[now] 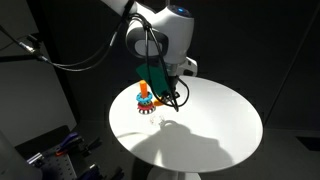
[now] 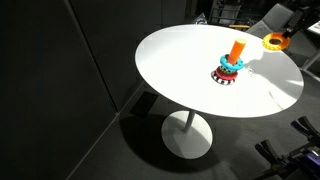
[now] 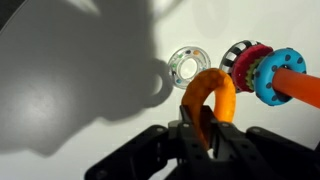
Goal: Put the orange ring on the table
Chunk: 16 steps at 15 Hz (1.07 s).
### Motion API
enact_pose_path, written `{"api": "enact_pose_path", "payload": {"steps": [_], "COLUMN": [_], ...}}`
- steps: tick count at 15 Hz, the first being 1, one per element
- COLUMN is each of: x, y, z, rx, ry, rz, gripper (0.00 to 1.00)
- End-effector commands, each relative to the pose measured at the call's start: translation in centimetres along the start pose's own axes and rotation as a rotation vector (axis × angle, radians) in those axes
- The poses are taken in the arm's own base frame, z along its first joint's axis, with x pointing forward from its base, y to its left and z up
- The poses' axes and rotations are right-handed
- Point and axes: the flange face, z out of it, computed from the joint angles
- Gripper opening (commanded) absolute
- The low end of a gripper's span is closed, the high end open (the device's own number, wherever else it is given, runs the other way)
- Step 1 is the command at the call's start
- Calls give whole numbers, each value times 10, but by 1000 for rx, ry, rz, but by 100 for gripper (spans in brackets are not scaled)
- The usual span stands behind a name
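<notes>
The orange ring (image 3: 212, 92) stands on edge between my gripper's (image 3: 205, 122) jaws, which are shut on its lower part. In an exterior view the ring (image 2: 273, 41) hangs just above the far right edge of the white round table (image 2: 180, 60), held by the gripper (image 2: 286, 38). The stacking toy (image 2: 230, 68) has an orange post with blue and red rings on a black-and-white base. It stands on the table close beside the gripper (image 1: 166, 92) and shows in the wrist view (image 3: 265, 70) to the right of the ring.
A clear ring (image 3: 185, 65) lies flat on the table (image 3: 70, 90) next to the toy's base. The table (image 1: 220, 125) stands on a white pedestal foot (image 2: 187, 135). Dark curtains surround it, and equipment (image 1: 55, 150) sits on the floor nearby.
</notes>
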Motion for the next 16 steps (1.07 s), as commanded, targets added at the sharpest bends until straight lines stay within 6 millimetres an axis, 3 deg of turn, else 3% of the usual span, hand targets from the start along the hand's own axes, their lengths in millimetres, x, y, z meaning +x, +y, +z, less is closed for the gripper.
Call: {"api": "enact_pose_path", "payload": {"steps": [1,7,8,16], "x": [1,0,-1,-15], "y": [2,2,1,-14], "z": [-1,-1,-1,-7], "rx": [-16,-9,-5,93], "ry": [-5,-18,-21,-148], "rz": [20,23,25,16], "gripper": [48,96,100,100]}}
